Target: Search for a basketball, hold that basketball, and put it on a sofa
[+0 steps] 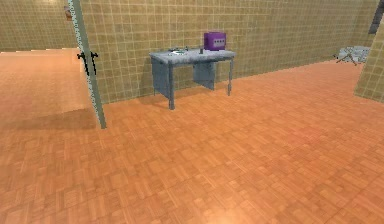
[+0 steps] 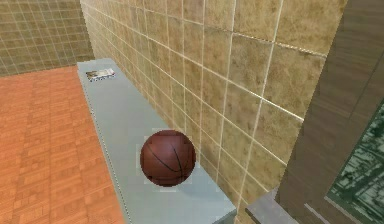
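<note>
Round orange-brown basketball [image 2: 167, 157] rests on flat pale-grey desk [image 2: 118, 105] near tan tiled wall [image 2: 235, 80], apparently reachable; the hand's state cannot be told.

Front faces floor [image 1: 210, 170]; arm side faces tiled wall [image 2: 235, 70].

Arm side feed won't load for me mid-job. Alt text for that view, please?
A brown-orange basketball rests on a long grey-blue counter that runs along a tan tiled wall. A small flat item lies at the counter's far end, orange wood floor spreads to the left, and a dark wooden frame stands at the right edge.
</note>
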